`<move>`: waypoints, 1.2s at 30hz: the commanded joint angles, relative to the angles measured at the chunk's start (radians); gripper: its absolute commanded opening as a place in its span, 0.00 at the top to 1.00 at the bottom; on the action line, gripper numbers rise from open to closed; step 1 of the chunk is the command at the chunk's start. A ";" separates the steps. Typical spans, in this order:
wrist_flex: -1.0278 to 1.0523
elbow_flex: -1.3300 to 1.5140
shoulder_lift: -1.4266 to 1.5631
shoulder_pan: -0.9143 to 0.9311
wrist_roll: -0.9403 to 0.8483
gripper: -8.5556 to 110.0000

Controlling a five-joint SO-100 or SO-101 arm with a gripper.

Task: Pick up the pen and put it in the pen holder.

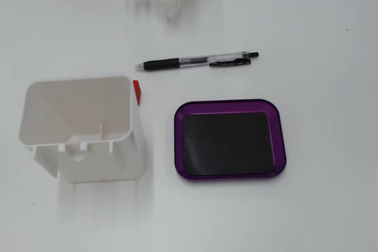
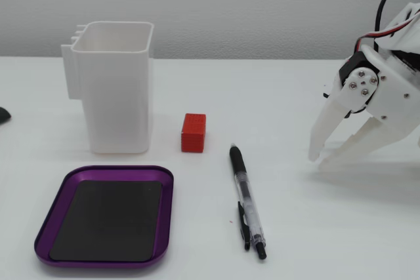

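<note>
Your gripper [image 2: 320,160] hangs low over the table [image 2: 295,96] at the right of the side-on fixed view, tips pointing down and to the left, just above or at the surface; you cannot tell which. Its two white fingers [image 2: 326,130] stand a little apart with nothing between them, so the jaws are released and empty. In the top-down fixed view only a blurred white part of the arm shows at the upper edge.

The pen [image 2: 247,200] lies flat on the table, left of the jaws and nearer the camera in the side-on view, apart from them. Its black grip end is the closer end to the jaws; its clip end points away toward the camera. In the top-down view the pen [image 1: 198,61] lies crosswise below that blurred arm part.

The holder [image 2: 117,90] stands upright and open-topped, well apart from the jaws, beyond the pen. A red block [image 2: 193,132] sits just beside it, between holder and pen. A purple tray [image 2: 164,227] with a dark inset lies farther still, in front of the holder.
</note>
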 commanded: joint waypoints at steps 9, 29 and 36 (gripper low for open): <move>-0.009 0.005 0.063 -0.005 -0.003 0.93; -0.091 -0.167 0.021 0.006 -0.252 0.93; -0.091 -0.445 -0.456 -0.026 -0.232 0.87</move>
